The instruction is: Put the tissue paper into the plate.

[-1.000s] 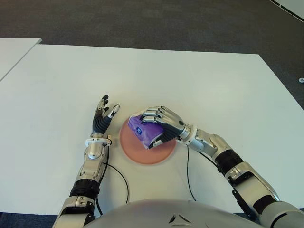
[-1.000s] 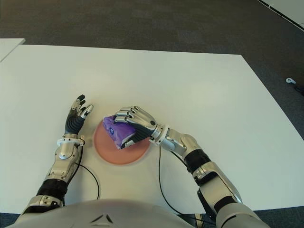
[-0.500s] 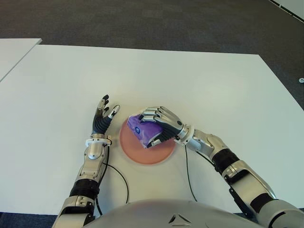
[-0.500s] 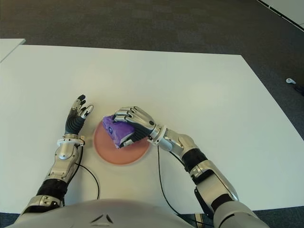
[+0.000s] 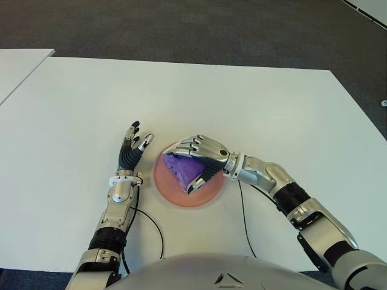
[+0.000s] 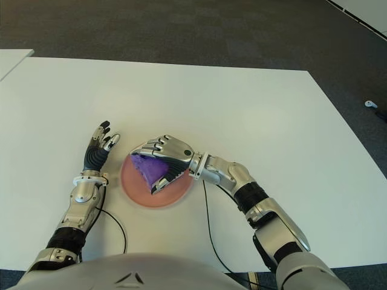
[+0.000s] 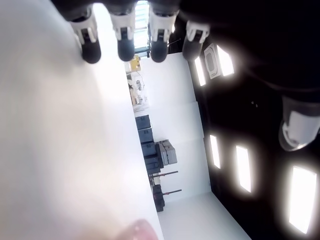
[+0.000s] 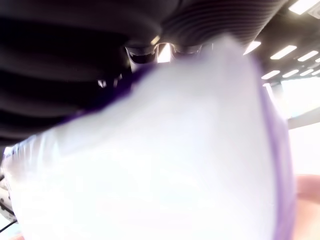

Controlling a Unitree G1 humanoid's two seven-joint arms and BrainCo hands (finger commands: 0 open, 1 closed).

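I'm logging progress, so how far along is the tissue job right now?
Done: the purple tissue pack is over the pink plate. In hand: the right hand grips it. Left: release and withdraw. The left hand shows open beside the plate.

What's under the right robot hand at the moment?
The purple tissue paper pack, gripped by the right robot hand, over the pink plate. Whether the pack touches the plate is hidden by the hand and pack. The left robot hand is open beside the plate, on its left.
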